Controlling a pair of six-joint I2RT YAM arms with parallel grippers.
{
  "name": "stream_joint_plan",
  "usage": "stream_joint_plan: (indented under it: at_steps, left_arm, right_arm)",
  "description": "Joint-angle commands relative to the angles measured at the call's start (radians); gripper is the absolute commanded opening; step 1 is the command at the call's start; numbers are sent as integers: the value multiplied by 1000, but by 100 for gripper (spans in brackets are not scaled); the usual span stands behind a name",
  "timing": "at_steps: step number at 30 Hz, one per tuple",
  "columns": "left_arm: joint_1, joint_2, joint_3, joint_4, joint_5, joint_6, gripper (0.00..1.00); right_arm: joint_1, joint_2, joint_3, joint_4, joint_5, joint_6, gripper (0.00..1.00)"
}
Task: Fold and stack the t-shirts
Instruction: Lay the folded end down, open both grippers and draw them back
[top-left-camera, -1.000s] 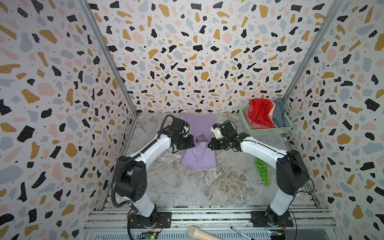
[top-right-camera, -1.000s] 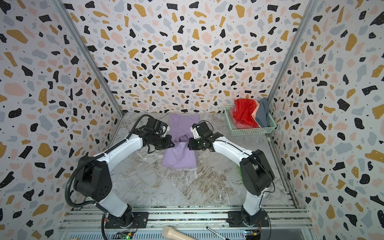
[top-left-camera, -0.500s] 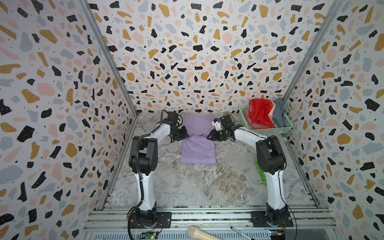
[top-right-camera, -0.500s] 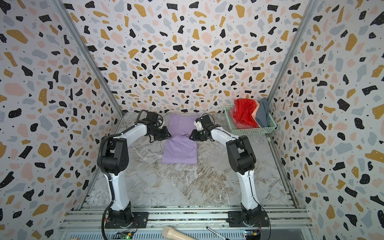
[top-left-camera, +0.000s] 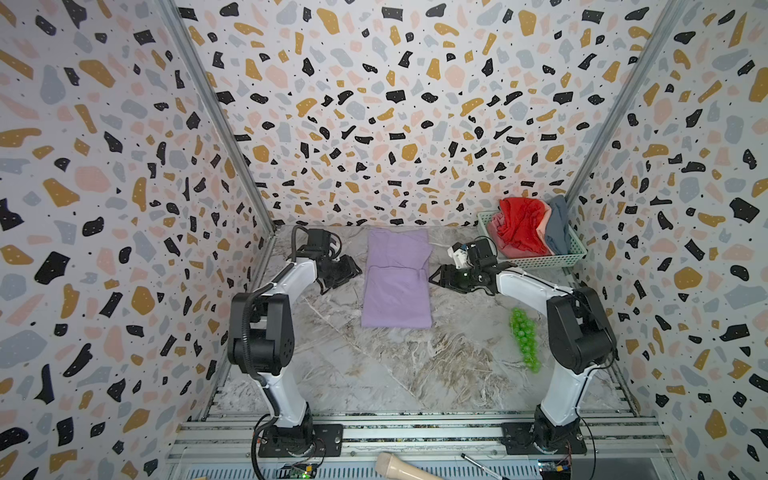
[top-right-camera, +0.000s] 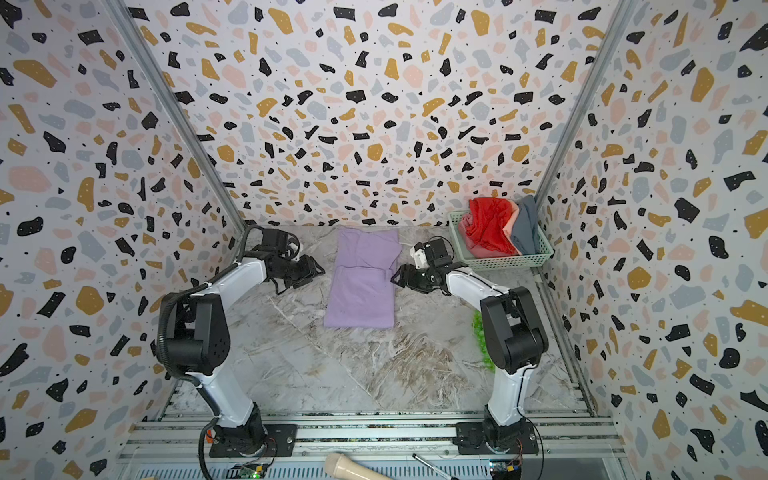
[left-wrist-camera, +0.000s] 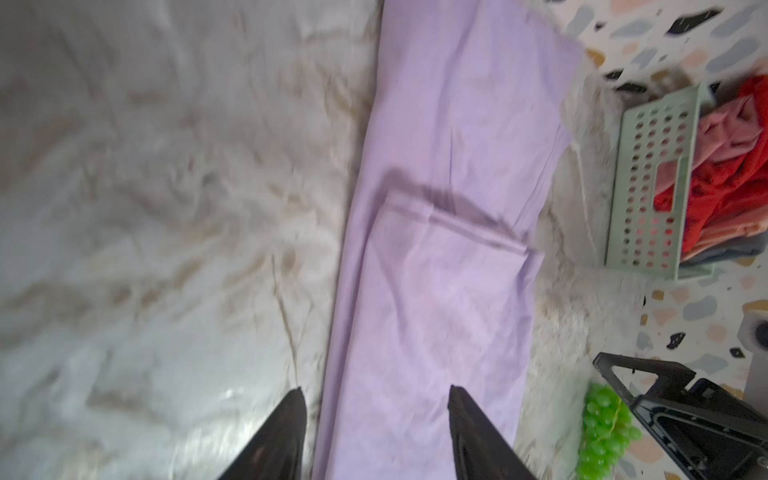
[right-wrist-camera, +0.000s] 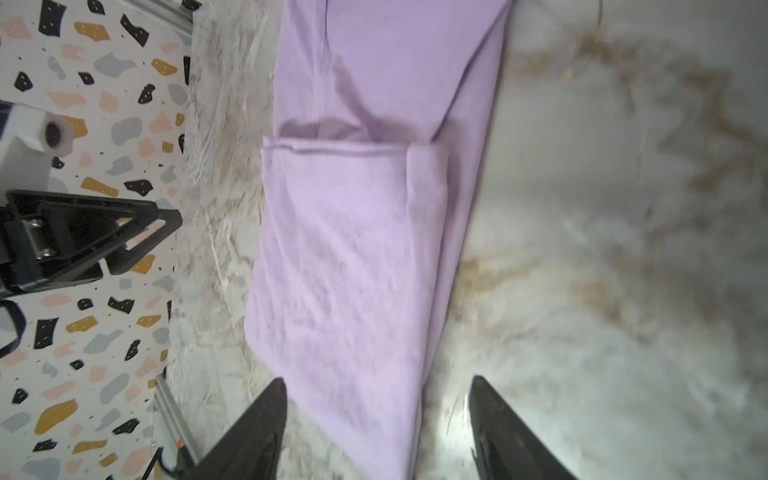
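Nearest the front rail, the marbled surface (top-left-camera: 374, 374) lies bare and wide, with only a bunch of green grapes (top-left-camera: 524, 338) off to the right. Farther in lies the lavender-purple t-shirt (top-left-camera: 397, 282), folded to a narrow strip. Its long axis runs straight from near to far, down the middle of the surface. Its near half is doubled, and the upper layer's hem crosses it at mid-length. Its far end stops just short of the back wall.

A second ago both jaws were pinched shut on the cloth at its waist, bunching it. Now they have let go and drawn back. The left jaws stand parted just beside its left edge, the right jaws parted just beside its right edge, both empty and clear of the cloth. The shirt lies flat, with open surface along both long sides.

At the far right corner the pale green basket (top-left-camera: 540, 261) holds the bright red t-shirt (top-left-camera: 521, 224), the salmon pink t-shirt (top-left-camera: 495, 229) and the blue-grey t-shirt (top-left-camera: 557, 228), heaped unfolded, apart from the strip.
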Motion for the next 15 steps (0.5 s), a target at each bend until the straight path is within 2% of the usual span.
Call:
stream_joint_plan:
  at_steps: [1,4,7,12,15]
  left_arm:
    - [-8,-118,-158,-25,-4,8,59]
    - [-16,-203,-291,-45,7,31,65]
    - [-21,-245,-410,-11,38,23,66]
    - [-29,-241,-551,145,117,-64,66]
    - [-41,-199,-569,212,160,-97,67]
  right_arm:
    - [73,-89,-131,39,11,112,72]
    - [140,-133,-243,93,20,185,74]
    - [183,-163,-352,191,27,272,74]
    - [208,-154,-461,358,47,382,74]
    - [213,-105,-474,437,75,441,74]
